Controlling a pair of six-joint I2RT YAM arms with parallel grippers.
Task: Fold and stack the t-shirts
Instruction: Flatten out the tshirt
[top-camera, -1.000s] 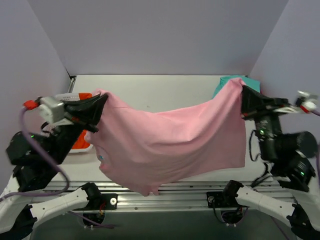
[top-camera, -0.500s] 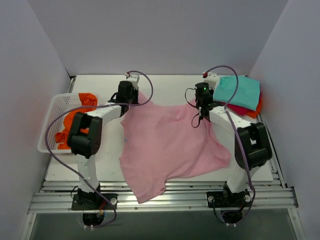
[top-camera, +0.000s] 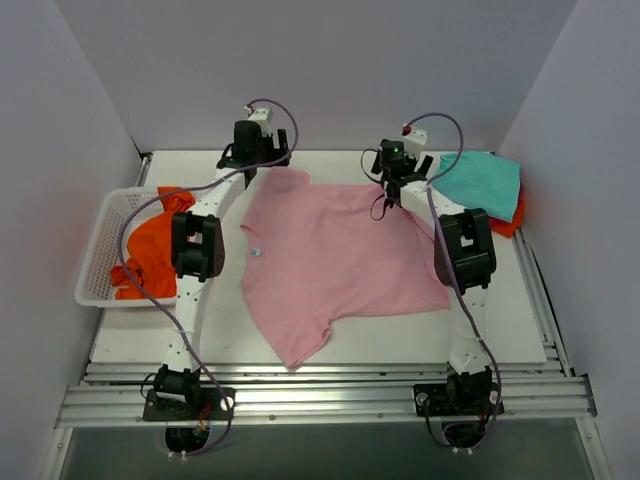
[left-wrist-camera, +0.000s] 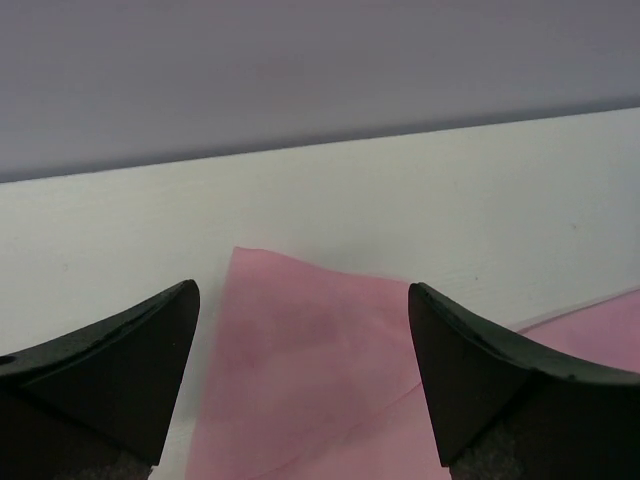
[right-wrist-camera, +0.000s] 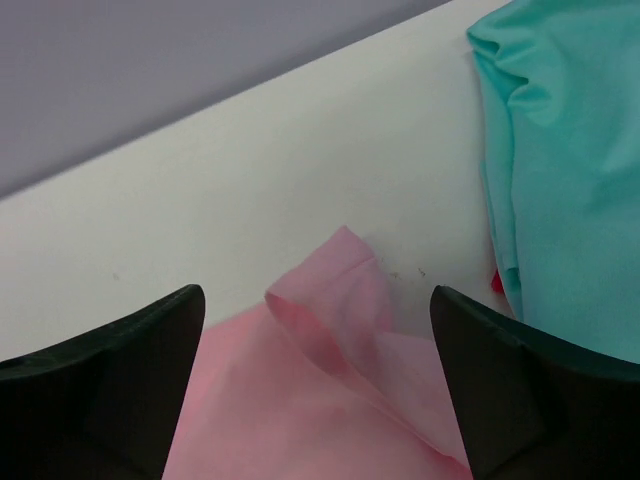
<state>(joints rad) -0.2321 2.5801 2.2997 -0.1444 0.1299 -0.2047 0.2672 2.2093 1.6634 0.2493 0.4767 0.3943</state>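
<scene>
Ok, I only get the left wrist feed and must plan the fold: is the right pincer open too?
Observer: Yes, the right pincer is open above the pink t-shirt, at its far right corner.
Operator: Is the shirt spread out?
Observer: Mostly flat on the table, one sleeve pointing toward the near edge.
Operator: Where are the others?
Observer: The teal t-shirt lies on the red t-shirt at far right; the orange t-shirt is in the basket at left.

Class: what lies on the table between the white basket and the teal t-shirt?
The pink t-shirt, spread flat, fills that stretch between the basket and the teal t-shirt; the top view shows it.
</scene>
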